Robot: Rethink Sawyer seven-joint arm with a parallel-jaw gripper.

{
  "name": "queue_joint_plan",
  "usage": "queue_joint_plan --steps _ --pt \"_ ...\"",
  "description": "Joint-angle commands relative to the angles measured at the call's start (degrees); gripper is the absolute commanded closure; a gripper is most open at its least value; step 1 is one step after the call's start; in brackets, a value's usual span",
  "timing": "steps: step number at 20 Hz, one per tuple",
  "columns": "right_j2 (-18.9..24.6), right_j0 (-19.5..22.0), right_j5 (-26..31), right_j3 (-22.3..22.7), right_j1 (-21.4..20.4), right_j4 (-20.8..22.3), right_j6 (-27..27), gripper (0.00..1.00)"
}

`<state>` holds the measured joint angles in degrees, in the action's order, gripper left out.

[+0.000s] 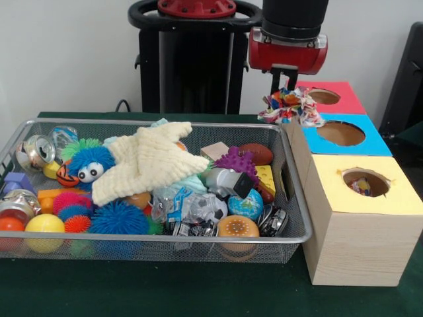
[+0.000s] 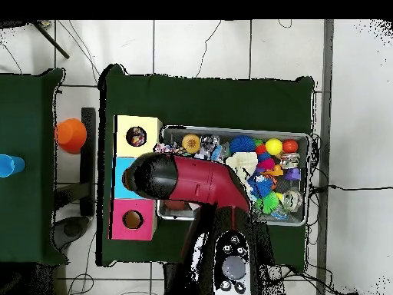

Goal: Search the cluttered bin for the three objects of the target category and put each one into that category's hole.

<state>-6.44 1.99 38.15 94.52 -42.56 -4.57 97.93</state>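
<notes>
Upper right of the front view: the gripper [image 1: 289, 92] hung from the red arm, clamped on a multicoloured rag knot [image 1: 291, 105], a bundle of knotted cloth strips dangling just above the bin's right end and beside the row of boxes. Step in hand, by my judgement: carrying one target-category item from the bin to its hole. Next move calls for shifting the bundle over the correct opening, then lowering and letting go; which hole is meant could not be told, though the bundle hung nearest the blue and red ones. Boxes, three: red box [image 1: 344, 92] with an empty-looking hole, blue box [image 1: 373, 142] likewise, yellow box [image 1: 390, 188] with something small and colourful already inside its hole. Wire bin [image 1: 165, 239], one, centre left, crowded. Contents noted: one cream star-shaped cloth [image 1: 149, 162] lying across the heap; one blue fuzzy toy with eyes [image 1: 89, 162]; one crushed can [image 1: 36, 150] at far left; one yellow ball [image 1: 44, 224]; one purple spiky toy [image 1: 236, 160]; one small globe ball [image 1: 246, 205]. Overhead, the arm covered the blue box and the bin's near edge.
</notes>
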Motion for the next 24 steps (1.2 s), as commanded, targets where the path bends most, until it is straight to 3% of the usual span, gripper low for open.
queue_joint_plan --steps 1,24 --pt "-0.1 -0.9 7.9 -5.6 3.5 -3.0 15.6 1.00" --pt "-1.6 -6.6 0.8 -9.9 11.0 -6.8 16.9 1.00"
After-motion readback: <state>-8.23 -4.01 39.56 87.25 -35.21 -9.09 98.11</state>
